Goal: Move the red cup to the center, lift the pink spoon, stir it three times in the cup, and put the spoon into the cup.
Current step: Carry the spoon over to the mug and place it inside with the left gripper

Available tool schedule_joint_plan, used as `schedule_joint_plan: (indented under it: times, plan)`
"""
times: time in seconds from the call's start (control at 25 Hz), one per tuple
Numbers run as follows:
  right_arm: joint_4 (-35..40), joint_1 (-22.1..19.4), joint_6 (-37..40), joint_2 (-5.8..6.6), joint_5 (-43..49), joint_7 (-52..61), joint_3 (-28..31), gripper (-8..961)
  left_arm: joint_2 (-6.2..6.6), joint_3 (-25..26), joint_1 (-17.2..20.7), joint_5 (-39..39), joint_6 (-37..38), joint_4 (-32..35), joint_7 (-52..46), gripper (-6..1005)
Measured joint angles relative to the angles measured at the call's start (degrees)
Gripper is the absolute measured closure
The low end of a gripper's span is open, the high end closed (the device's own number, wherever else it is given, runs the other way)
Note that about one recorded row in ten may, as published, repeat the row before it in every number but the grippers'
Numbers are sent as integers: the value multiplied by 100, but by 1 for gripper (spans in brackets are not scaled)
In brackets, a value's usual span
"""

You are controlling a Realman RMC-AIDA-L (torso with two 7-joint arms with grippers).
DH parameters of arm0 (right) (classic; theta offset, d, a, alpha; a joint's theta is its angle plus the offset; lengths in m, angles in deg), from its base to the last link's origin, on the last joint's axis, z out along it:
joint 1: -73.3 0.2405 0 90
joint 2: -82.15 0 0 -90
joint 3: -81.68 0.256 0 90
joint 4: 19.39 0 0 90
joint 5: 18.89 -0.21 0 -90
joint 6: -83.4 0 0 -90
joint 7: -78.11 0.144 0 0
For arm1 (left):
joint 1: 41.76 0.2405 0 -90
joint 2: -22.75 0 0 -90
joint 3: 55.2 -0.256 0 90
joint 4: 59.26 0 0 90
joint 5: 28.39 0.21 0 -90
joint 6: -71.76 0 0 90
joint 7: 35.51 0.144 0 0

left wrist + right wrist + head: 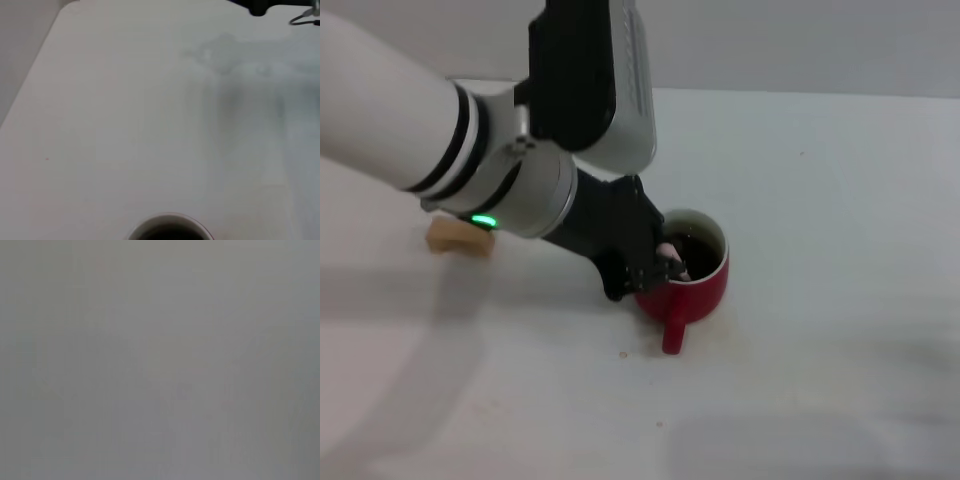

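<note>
Tan and small, a block (459, 236) lies on the white table (820, 200) at the far left, partly hidden behind the left arm. That arm reaches across to the middle, where the left gripper (665, 262) is clenched on the pink spoon (673, 257) over the near-left rim of the red cup (692, 280). The cup stands near the table's centre, handle toward the robot, dark liquid inside.
</note>
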Motion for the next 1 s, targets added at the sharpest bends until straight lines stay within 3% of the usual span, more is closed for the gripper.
schedule_joint_plan:
  times: [0.36, 0.76, 1.0]
  plan:
    - [-18, 42, 3, 0, 0, 0, -46, 954, 33, 261, 193, 259, 57, -107, -120, 767]
    - [-26, -24, 106, -11, 0, -3, -78, 954, 25, 299, -95, 290, 467, 237, -87, 761]
    - [-44, -73, 153, -10, -4, -6, -129, 954, 3, 3, -172, 82, 629, 360, -78, 757]
